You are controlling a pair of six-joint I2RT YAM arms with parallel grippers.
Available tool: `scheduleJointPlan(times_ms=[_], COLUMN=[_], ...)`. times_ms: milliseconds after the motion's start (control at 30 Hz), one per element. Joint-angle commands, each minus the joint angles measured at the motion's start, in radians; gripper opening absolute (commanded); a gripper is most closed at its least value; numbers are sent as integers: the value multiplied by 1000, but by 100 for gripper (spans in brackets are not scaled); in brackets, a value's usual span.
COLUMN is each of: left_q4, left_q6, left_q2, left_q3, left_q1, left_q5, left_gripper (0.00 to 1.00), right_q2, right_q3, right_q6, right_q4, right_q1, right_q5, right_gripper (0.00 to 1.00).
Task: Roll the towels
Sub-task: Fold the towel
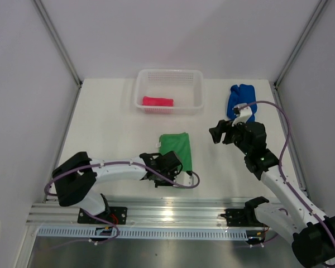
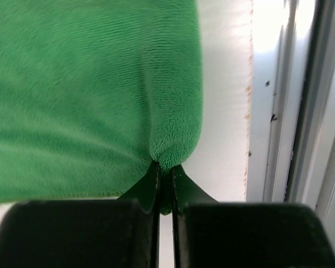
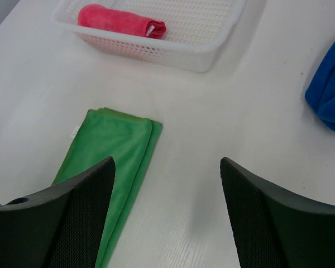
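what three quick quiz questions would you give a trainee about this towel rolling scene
1. True or false: the rolled bright pink cloth towel lies inside the white plastic mesh basket.
2. The left end effector is shut on: A) the folded green cloth towel, B) the basket, C) nothing.
3. Short answer: the right end effector is open and holds nothing; which towel is neither folded nor rolled?

Key: 1 true; 2 A; 3 the crumpled royal blue cloth towel.
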Motion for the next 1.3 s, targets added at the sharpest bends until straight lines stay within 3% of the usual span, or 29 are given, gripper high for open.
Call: scheduleJointPlan(times_ms=[0,133,267,367,400,533,800,1000,1067,1167,1200,1267], left_q4=[-73,-139,-204,-219,-222,-224,-213,-222,-225,-230,-234,-251], left_q6=[-10,-12,4,10,10,5,-15,-15,-15,-18,-16,-16], left_q2=[-72,-94,-103,-114,-114,-114,-102,-100,-100,-103,-105,-108], left_q3=[17,66,139,156,164,178,170,178,178,181,181,187], left_q1=[67,150,221,284,298,351,370,382,387,390,390,394], left_q5=[58,150,242,279,307,333,370,373,376,386,388,399], left_gripper=[1,1,1,1,1,1,1,1,1,1,1,1], right_q2=[-25,8,-18,-58,-64,-61,98,236,262,285,311,337], right_q3=[-39,-68,-140,-198,-207,-243,-266,-215,-204,-194,-183,-146], right_q6=[-53,-76,-140,-310,-428,-593,-572,-585,-585,-582,-591,-596], right_q4=[115,132,219,219,200,105,228,221,222,236,206,177], right_q1=[0,2,14,96,129,258,449,488,489,489,489,489], right_q5=[-87,-179,-392,-450,-440,-432,-356,-331,-293,-309,-317,-351], right_gripper=[78,75,73,73,74,78,83,83,79,60,47,32])
